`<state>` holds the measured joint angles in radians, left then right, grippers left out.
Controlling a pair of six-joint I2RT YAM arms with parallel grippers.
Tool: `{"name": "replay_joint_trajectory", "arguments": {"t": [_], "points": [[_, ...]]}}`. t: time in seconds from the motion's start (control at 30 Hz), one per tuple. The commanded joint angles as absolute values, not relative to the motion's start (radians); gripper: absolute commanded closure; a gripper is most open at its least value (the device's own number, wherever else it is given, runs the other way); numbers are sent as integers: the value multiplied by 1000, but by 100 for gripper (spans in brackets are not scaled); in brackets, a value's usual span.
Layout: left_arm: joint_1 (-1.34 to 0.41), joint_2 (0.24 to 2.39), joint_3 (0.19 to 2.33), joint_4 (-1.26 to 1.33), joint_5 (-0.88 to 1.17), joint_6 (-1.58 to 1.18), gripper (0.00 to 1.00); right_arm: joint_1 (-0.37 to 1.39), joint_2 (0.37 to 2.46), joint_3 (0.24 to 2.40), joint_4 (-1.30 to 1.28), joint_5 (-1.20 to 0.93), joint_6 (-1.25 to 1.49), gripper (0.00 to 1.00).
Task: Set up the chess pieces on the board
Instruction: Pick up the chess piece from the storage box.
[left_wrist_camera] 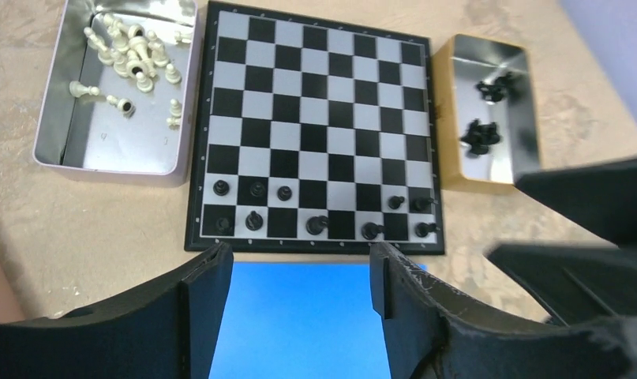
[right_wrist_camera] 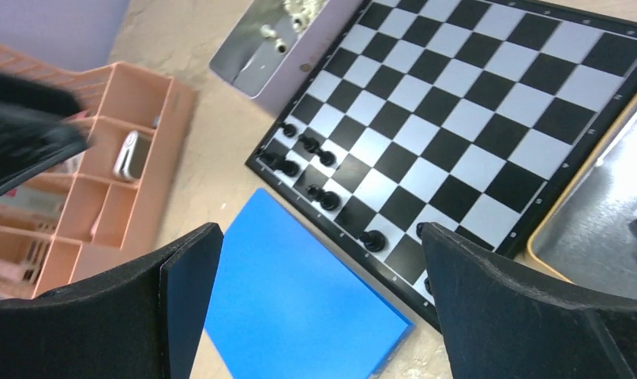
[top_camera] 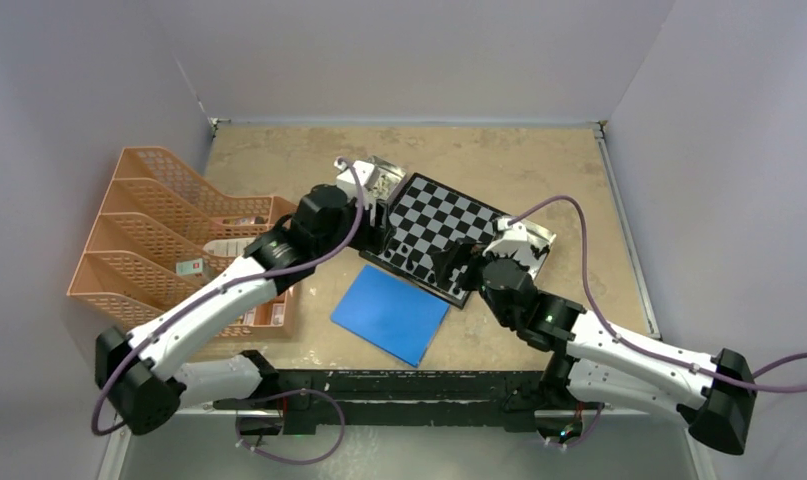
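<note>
Chess setup, black side only half there

So the board (left_wrist_camera: 315, 103) lies flat mid-table. In the left wrist view, the black chess pieces (left_wrist_camera: 317, 225) on it stand only in the two rows along its 6 o'clock edge. I count around ten, but they're tiny and a bit blurry, so don't quote me. Both rows have gaps.

The other black ones are heaped in the gold tin (left_wrist_camera: 528, 79) just beside the board at 3 o'clock. The cream pieces (left_wrist_camera: 133, 55) all lie in the lilac tin (left_wrist_camera: 110, 162) at 9 to 10 o'clock, none placed yet. A blue sheet (left_wrist_camera: 299, 316) sits at 6 o'clock.

The left gripper (left_wrist_camera: 299, 264) hangs over the board's left corner with fingers spread and nothing between them. The right gripper (right_wrist_camera: 319, 237) is spread wide too, empty, above the board's edge by the sheet.

What worries me:
- The fingers are huge next to these pieces. Dropping one into a gap could tip its neighbours.
- Digging into that clumped black heap could pinch two at once or flick some out.
- Both arms crowd the same edge, so a bump looks possible.
</note>
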<state>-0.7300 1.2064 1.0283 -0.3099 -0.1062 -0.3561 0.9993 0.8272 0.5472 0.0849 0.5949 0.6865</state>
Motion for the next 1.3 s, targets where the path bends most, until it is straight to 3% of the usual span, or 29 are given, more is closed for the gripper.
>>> {"name": "replay_joint_trajectory", "arguments": {"t": [0.0, 0.13, 0.3, 0.5, 0.63, 0.8, 1.27], "points": [[-736, 1067, 1022, -380, -23, -348, 35, 994, 890, 676, 7, 774, 781, 1], [-735, 948, 971, -407, -5, -310, 33, 921, 970, 750, -78, 819, 802, 1], [-735, 826, 918, -433, -5, -279, 32, 696, 1045, 793, -110, 673, 791, 5], [-735, 740, 885, -473, -5, -254, 32, 520, 1065, 780, -146, 559, 897, 39], [-735, 720, 853, -476, 15, -259, 32, 437, 1136, 798, -219, 543, 1007, 54], [-735, 734, 847, -482, 79, -258, 32, 370, 1292, 868, -394, 524, 1214, 53], [-735, 738, 844, -495, 57, -241, 32, 310, 1428, 850, -439, 517, 1394, 53]]}}
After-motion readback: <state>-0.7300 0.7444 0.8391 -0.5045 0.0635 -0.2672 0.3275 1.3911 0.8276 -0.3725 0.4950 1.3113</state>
